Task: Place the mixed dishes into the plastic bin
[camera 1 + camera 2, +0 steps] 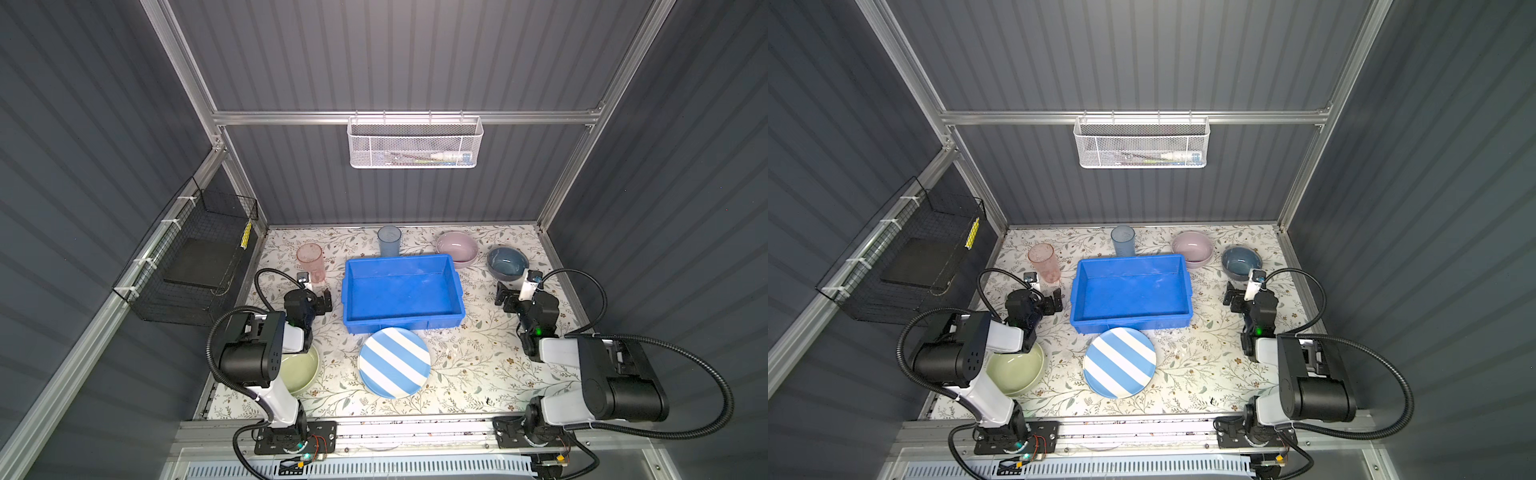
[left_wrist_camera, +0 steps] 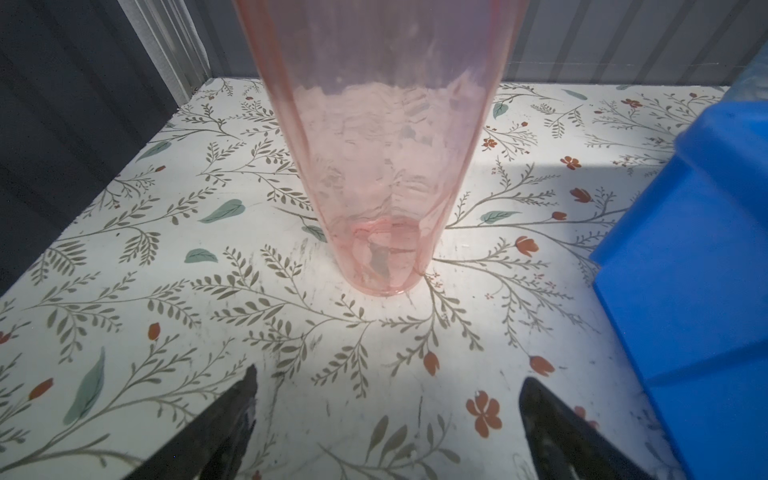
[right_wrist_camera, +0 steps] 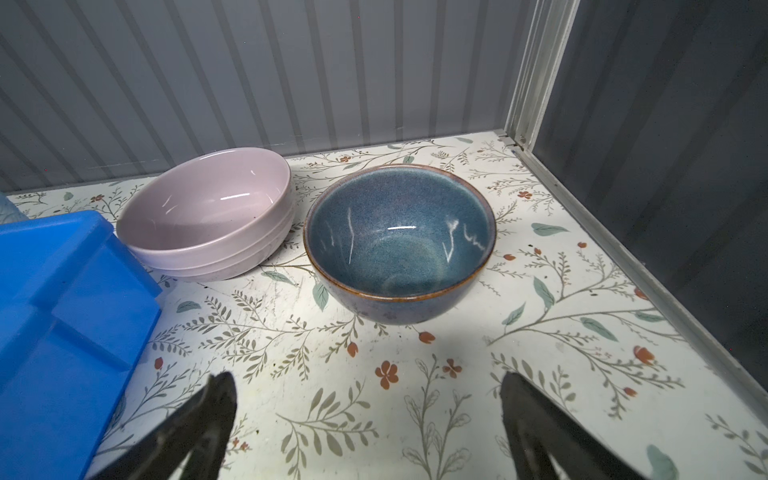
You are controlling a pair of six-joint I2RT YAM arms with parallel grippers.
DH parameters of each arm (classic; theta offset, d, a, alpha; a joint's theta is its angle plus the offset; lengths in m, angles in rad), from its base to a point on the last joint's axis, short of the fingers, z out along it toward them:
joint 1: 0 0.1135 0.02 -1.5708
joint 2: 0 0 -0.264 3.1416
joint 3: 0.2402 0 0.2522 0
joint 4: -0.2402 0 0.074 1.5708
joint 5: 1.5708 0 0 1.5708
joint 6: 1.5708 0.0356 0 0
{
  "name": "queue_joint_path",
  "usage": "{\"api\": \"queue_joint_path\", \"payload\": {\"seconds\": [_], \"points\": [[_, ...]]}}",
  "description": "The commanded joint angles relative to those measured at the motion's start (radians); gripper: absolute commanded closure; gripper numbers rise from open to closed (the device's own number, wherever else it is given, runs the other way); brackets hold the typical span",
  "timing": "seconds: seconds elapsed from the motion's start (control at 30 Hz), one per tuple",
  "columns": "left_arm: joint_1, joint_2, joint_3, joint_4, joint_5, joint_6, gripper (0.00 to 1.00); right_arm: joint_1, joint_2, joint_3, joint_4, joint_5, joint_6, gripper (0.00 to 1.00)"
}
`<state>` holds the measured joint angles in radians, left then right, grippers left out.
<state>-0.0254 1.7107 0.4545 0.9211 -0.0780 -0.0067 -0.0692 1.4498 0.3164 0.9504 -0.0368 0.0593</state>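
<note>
Left gripper [image 2: 386, 376]: jaws fully apart, holding nothing. The pink tumbler [image 2: 374, 187] stands upright toward the table's [image 2: 124, 249] far-left corner, dead ahead of it, long axis vertical. Right gripper [image 3: 365, 376], equally wide and empty, faces the dark-blue bowl [image 3: 399, 245]. The plastic bin [image 1: 401, 324] holds nothing.

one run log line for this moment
left gripper: open, facing pink tumbler | right gripper: open, facing dark-blue bowl | blue bin: empty | striped plate: outside bin
</note>
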Motion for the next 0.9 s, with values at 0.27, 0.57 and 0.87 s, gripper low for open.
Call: {"api": "queue_joint_path", "payload": {"seconds": [0.27, 0.57, 0.87], "points": [[-0.062, -0.294, 0.036, -0.304, -0.149, -0.001, 0.0, 0.004, -0.233, 0.185, -0.545, 0.111, 0.127, 0.01], [-0.161, -0.52, 0.297, -1.008, -0.288, -0.142, 0.0, 0.053, -0.457, 0.33, -0.965, 0.12, 0.251, 0.01], [-0.174, -0.607, 0.569, -1.591, -0.016, -0.245, 0.01, 0.238, -0.471, 0.513, -1.325, -0.007, 0.268, 0.02]]}}
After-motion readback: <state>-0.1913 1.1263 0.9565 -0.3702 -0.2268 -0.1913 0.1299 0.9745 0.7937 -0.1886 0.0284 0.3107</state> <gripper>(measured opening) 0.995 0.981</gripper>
